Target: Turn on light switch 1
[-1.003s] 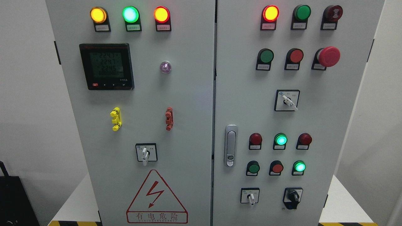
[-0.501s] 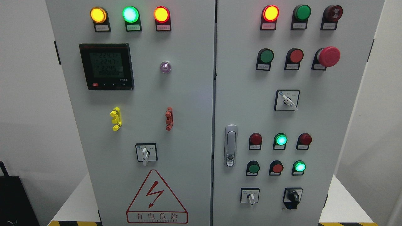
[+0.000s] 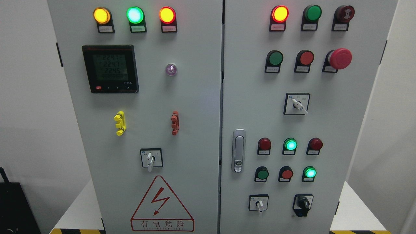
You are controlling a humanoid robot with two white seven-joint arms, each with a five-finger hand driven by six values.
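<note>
the grey control cabinet (image 3: 195, 97) fills the head view squarely, its two doors meeting at a centre seam, which suits a task that starts with picking out one control among many. which control is "light switch 1" cannot be told, since the small labels are too fine to read. likely candidates, as a judgement only, are the white-handled rotary selectors: one on the left door (image 3: 149, 159) above the red warning triangle (image 3: 162, 203), one at the lower part of the right door (image 3: 259, 204), and one higher on that door (image 3: 298, 104); a black knob (image 3: 303, 204) sits just right of the lower one. pilot lamps glow along the top, and the digital meter (image 3: 110, 69) is lit. neither robot hand nor arm shows anywhere here, so whether the fingers are apart, together or closed on anything cannot be told. judging by this, the reach has not yet begun.
</note>
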